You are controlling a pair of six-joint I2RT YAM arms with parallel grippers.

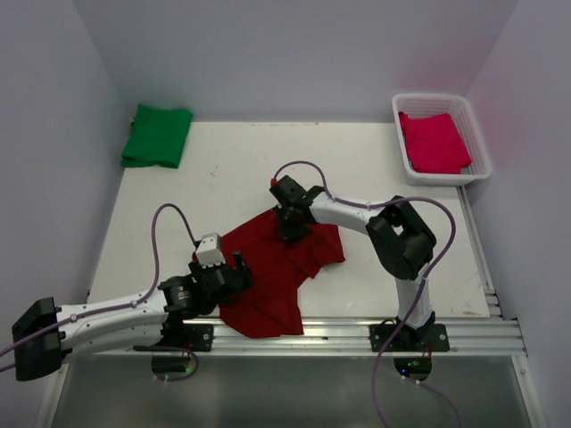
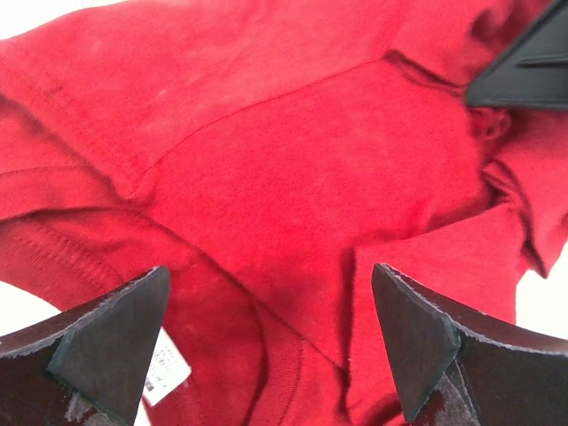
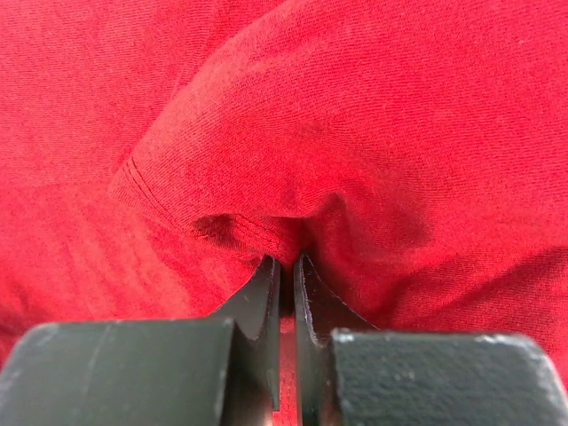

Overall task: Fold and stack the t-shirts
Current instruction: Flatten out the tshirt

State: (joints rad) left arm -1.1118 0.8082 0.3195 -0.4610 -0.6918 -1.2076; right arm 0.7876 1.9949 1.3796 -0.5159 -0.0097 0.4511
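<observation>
A folded green t-shirt (image 1: 158, 135) lies at the bench's (image 1: 223, 174) ten o'clock. The left tool (image 2: 269, 273) gapes wide over the crumpled red t-shirt (image 1: 268, 294) at six o'clock; the right tool (image 3: 286, 266) pinches its fold. A basket (image 1: 476, 134) sits at two o'clock.

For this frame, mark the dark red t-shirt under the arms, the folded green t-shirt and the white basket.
dark red t-shirt (image 1: 268, 294): top external view, on its lower body panel.
folded green t-shirt (image 1: 158, 135): top external view, middle of its top face.
white basket (image 1: 428, 101): top external view, on its far wall.
</observation>
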